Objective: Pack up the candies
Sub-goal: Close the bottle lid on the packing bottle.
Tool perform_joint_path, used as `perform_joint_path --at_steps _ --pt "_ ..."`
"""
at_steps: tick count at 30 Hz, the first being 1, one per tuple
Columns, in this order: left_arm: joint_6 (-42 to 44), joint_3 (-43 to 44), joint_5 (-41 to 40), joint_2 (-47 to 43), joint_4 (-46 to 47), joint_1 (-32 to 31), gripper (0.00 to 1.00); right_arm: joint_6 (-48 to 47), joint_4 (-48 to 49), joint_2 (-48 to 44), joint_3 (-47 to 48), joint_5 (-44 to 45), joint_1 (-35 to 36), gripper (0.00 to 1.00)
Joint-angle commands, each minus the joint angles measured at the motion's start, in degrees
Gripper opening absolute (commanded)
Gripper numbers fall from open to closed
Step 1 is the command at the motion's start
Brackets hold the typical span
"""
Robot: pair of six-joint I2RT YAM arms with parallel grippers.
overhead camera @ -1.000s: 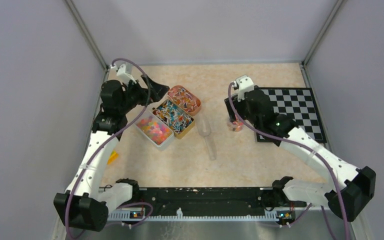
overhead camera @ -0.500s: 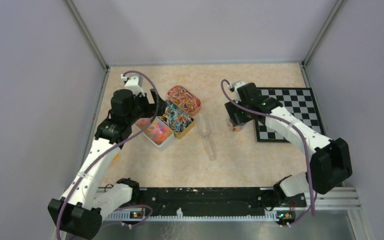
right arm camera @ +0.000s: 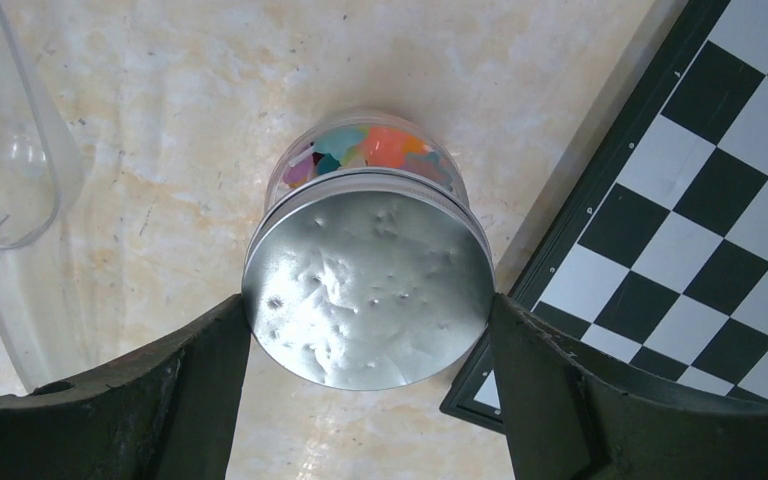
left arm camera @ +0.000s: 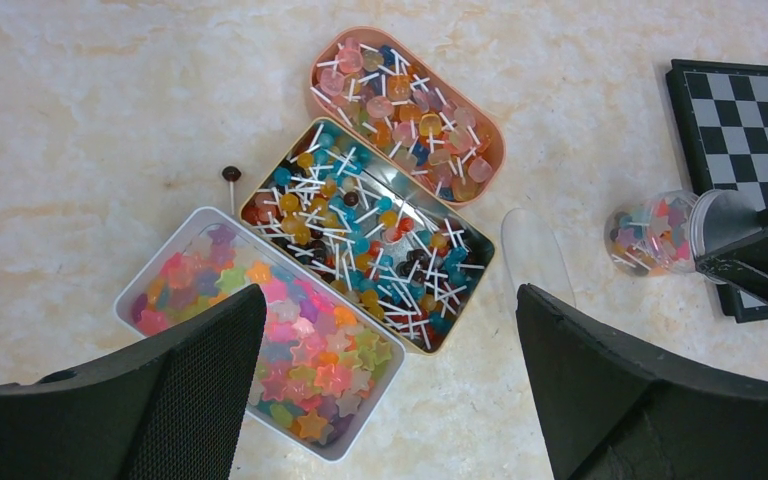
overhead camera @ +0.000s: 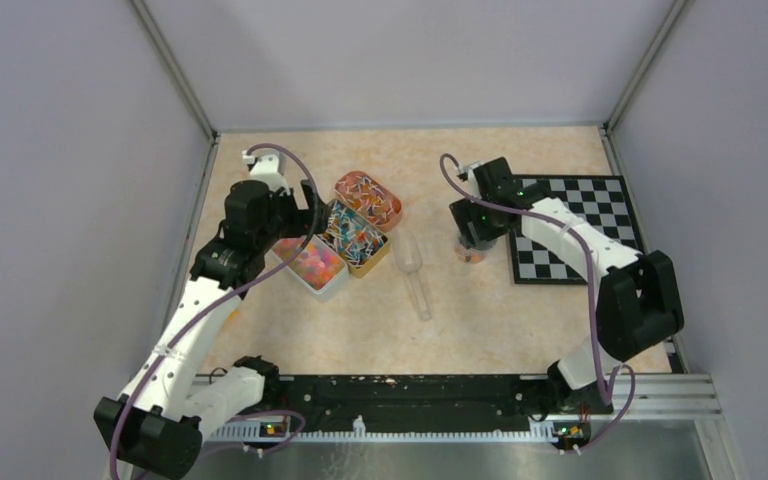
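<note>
Star-shaped candies (left arm camera: 290,350) in mixed colours fill a white tray (left arm camera: 337,455). My left gripper (left arm camera: 390,300) hangs open above that tray's far corner, holding nothing. In the top view the left gripper (overhead camera: 300,215) is over the trays. A small clear jar (right arm camera: 370,145) with a silver lid (right arm camera: 370,280) holds candies and stands beside the chessboard. My right gripper (right arm camera: 370,310) is shut on the jar, one finger against each side of the lid. The jar (left arm camera: 650,232) also shows at the right of the left wrist view.
A gold tin (left arm camera: 370,245) and a pink tin (left arm camera: 410,110) of lollipops lie behind the white tray. One loose lollipop (left arm camera: 231,174) lies on the table. A clear scoop (overhead camera: 415,275) lies between trays and jar. A chessboard (overhead camera: 580,225) lies at the right.
My left gripper has come down over the trays. The right arm's elbow has swung in and up while its gripper stayed at the jar.
</note>
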Motion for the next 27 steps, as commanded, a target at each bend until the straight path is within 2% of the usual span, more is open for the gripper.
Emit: perform_joint_path --at_steps 1,10,27 --pt "0.44 1.71 -2.46 -1.32 0.66 -0.34 0.99 -1.46 0.63 1.33 3.57 -1.58 -1.19 0.77" --pt "0.44 1.72 -2.84 -0.97 0.74 -0.80 0.99 -0.74 1.79 4.47 4.26 -4.35 -1.33 0.78" --pt "0.21 1.43 -2.88 -0.70 0.92 -1.41 0.99 -1.16 1.63 7.53 5.49 -2.03 -1.34 0.84"
